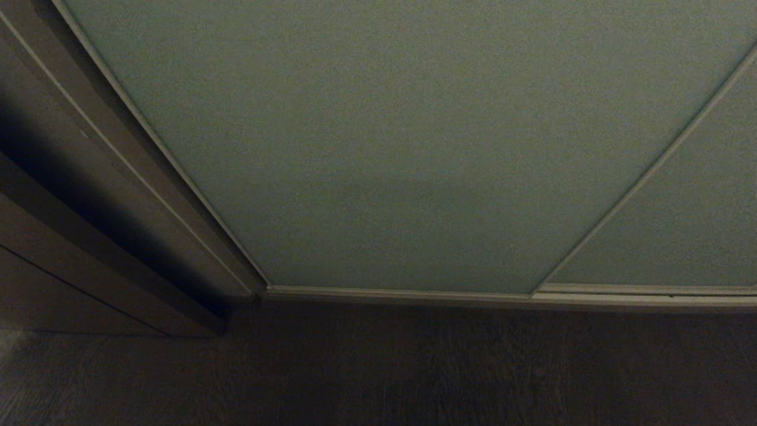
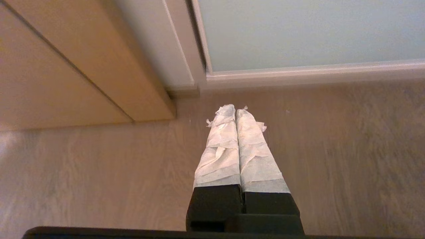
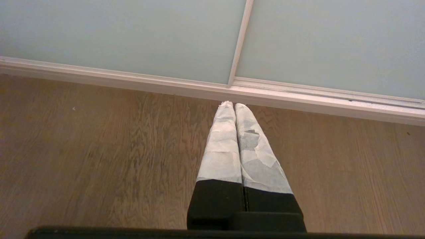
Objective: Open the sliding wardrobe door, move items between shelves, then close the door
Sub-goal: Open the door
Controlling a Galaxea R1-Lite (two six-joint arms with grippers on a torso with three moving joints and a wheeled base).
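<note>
The sliding wardrobe door [image 1: 378, 148] is a pale grey-green panel with a thin light frame; it fills most of the head view and stands closed. It also shows in the left wrist view as the door [image 2: 308, 33] and in the right wrist view as the door [image 3: 119, 33]. My left gripper [image 2: 235, 111] hangs above the wooden floor near the door's left lower corner, shut and empty. My right gripper [image 3: 231, 105] hangs over the floor before the seam between two panels, shut and empty. The items and the shelves are hidden. Neither arm shows in the head view.
A second grey-green panel [image 1: 692, 225] adjoins on the right, behind a thin frame strip [image 3: 239, 43]. A brown wooden side panel [image 1: 65, 236] stands at the left. A light bottom rail [image 1: 449, 296] runs along the dark wooden floor [image 1: 378, 373].
</note>
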